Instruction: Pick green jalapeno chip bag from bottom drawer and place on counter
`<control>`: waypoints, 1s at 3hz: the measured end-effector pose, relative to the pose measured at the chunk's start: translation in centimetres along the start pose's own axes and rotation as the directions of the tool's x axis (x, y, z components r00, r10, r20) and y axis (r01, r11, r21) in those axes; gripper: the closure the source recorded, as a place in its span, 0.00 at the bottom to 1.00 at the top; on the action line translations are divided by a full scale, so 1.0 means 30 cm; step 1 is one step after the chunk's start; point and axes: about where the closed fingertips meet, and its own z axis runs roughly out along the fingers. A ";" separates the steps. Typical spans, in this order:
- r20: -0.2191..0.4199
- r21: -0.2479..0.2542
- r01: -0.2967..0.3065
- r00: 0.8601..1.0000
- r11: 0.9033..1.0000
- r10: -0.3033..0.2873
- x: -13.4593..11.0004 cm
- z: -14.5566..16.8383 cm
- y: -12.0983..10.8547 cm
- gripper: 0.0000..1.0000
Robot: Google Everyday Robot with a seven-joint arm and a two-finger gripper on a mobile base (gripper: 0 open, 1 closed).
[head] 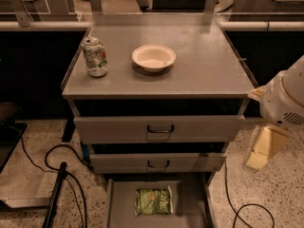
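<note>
The green jalapeno chip bag point(153, 201) lies flat on the floor of the bottom drawer point(186, 198), which is pulled open at the foot of the cabinet. The counter point(199, 63) is the grey cabinet top above the two handled drawers. My gripper point(264, 148) hangs at the right side of the cabinet, about level with the second drawer, under the white arm housing point(285, 99). It is well apart from the bag, up and to the right of it, and holds nothing that I can see.
A green-and-white soda can point(95, 56) stands at the counter's left front and a white bowl point(153, 57) sits near its middle. Both handled drawers point(159, 128) stick out slightly. Black cables point(57, 160) lie on the speckled floor at left and right.
</note>
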 end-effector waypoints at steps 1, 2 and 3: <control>0.000 0.000 0.000 1.000 1.000 0.000 0.000 0.000 0.000 0.00; 0.055 -0.033 0.017 0.998 0.999 -0.016 0.007 0.099 0.044 0.00; 0.128 -0.100 0.049 0.991 0.994 -0.036 0.026 0.311 0.117 0.00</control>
